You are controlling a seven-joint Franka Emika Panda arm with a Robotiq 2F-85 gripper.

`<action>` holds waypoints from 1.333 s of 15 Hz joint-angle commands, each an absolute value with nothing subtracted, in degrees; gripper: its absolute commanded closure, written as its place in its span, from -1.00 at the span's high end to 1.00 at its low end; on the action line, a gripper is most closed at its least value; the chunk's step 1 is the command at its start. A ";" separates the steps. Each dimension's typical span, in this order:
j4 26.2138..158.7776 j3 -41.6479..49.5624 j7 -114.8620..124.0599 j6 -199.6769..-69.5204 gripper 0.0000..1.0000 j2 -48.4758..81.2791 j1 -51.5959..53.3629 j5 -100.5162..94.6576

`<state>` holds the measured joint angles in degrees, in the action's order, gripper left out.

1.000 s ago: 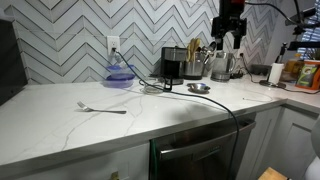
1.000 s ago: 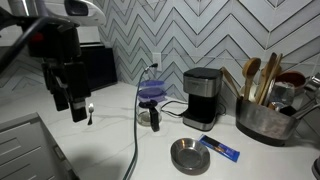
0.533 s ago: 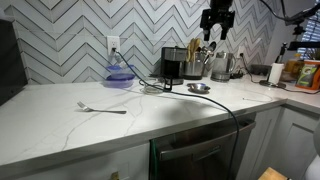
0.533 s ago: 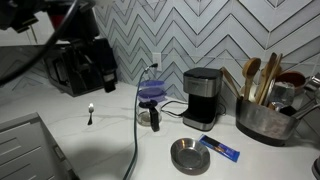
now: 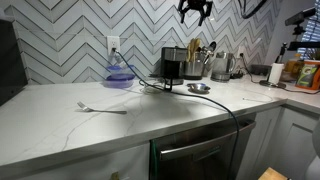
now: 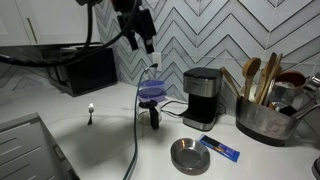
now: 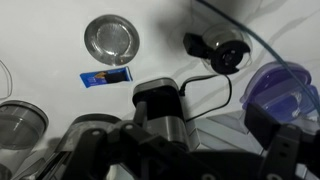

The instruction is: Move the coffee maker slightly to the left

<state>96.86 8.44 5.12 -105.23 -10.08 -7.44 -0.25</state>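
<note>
The coffee maker [image 5: 173,63] is a small black box with a steel upper part. It stands by the back wall in both exterior views [image 6: 203,98], and the wrist view [image 7: 160,105] shows it from above. My gripper [image 5: 194,11] hangs high in the air above the counter, open and empty. It is above and a little to one side of the coffee maker, well apart from it [image 6: 141,27]. In the wrist view the gripper's [image 7: 190,160] dark fingers are blurred and spread wide at the bottom edge.
A steel utensil crock [image 5: 194,68] and a shiny jug [image 5: 221,66] stand beside the coffee maker. A purple-lidded plastic container and a glass carafe with a black lid are on its other side. A steel bowl [image 6: 188,155], a blue packet [image 6: 218,148], a fork [image 5: 102,107] and a trailing black cable [image 5: 215,105] are on the counter.
My gripper has risen from high over the counter to higher above it and moved sideways toward the spot over the coffee maker. Nothing on the counter has moved.
</note>
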 commanded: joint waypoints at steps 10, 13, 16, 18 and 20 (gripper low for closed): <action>58.17 9.92 19.98 -114.47 1.00 24.33 -9.39 -5.71; 61.55 9.59 19.88 -114.75 1.00 22.49 -8.95 -5.32; 59.36 9.59 19.62 -114.76 1.00 24.31 -9.22 -5.20; 58.85 9.59 19.57 -114.76 1.00 24.36 -9.22 -5.17; 55.12 11.57 26.35 -113.19 1.00 28.02 -7.93 -8.62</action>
<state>58.76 9.65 20.37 -114.76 24.46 -9.10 -5.69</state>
